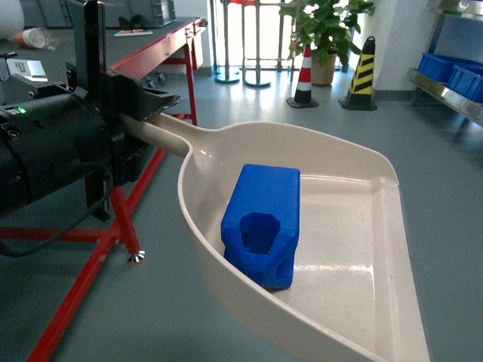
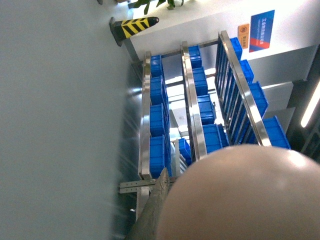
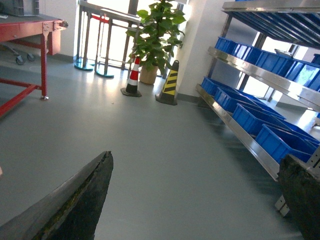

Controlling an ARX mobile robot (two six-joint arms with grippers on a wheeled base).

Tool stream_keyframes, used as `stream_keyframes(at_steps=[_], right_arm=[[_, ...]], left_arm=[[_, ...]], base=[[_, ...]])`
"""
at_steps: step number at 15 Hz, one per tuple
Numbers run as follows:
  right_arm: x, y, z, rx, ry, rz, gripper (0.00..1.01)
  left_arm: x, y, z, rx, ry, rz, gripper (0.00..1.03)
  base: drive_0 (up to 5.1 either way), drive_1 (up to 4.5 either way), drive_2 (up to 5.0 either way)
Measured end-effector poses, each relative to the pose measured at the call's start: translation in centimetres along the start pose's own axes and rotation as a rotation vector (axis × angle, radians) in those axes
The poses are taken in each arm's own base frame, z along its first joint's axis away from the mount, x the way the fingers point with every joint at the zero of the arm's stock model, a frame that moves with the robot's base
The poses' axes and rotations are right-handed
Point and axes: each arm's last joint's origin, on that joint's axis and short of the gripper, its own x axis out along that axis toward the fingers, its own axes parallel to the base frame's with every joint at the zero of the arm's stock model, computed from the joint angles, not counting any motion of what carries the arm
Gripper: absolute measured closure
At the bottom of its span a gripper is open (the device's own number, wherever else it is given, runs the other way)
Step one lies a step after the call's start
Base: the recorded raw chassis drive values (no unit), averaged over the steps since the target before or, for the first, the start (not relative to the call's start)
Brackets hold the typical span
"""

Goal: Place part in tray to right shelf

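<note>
A: Starting nearest: carrying the tray (image 1: 355, 249) out over bare floor (image 1: 377, 128), part (image 1: 262, 224) lying inside near the rear curved rim, leaning a little against the left wall, hex hollow facing the camera.

B: And holding it how?

A: Gripping the handle (image 1: 162, 130) with the left gripper (image 1: 139, 113), jaws clamped round the stem. Filling the lower part of the left wrist view with the tray's pale underside (image 2: 240, 195).

B: Right gripper?

A: Standing open, empty, fingers (image 3: 70, 205) spread wide at both lower corners of its own view, nothing between them but floor.

B: Step in hand, then?

A: Judging by the layout, transporting: part already loaded, shelf (image 3: 240, 125) not yet reached. Probably calling next for turning right and closing on the rack, then bringing the tray's flat open front over the steel rail and tipping so the part slides forward.

B: Anything to mind?

A: Keeping the tray level meanwhile; no lip at the open front, so tilting early is likely to spill the part. Watching the rail edge and the crates (image 3: 255, 117) sitting behind it.

B: Room?

A: Plenty of open floor towards the shelf. Farther back, leaving cones (image 1: 304, 75) and plant (image 1: 326, 34) well apart; red table (image 1: 151, 45) keeping to the left.
</note>
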Motion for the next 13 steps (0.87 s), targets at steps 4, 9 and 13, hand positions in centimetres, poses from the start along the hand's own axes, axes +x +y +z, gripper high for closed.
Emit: stream_keyframes(at_steps=[4, 9, 13], right_arm=[[0.0, 0.0, 0.0, 0.0, 0.0, 0.0, 0.03], [0.0, 0.0, 0.0, 0.0, 0.0, 0.0, 0.03], [0.03, 0.04, -0.1, -0.001, 0.006, 0.002, 0.03]], left_arm=[[0.01, -0.02, 0.0, 0.0, 0.001, -0.002, 0.9], [0.0, 0.01, -0.01, 0.0, 0.003, 0.001, 0.9], [0.03, 0.01, 0.08, 0.0, -0.003, 0.002, 0.9]], base=[[0.0, 4.2, -4.2], [-0.2, 3.18, -3.6], [-1.9, -1.89, -1.9]])
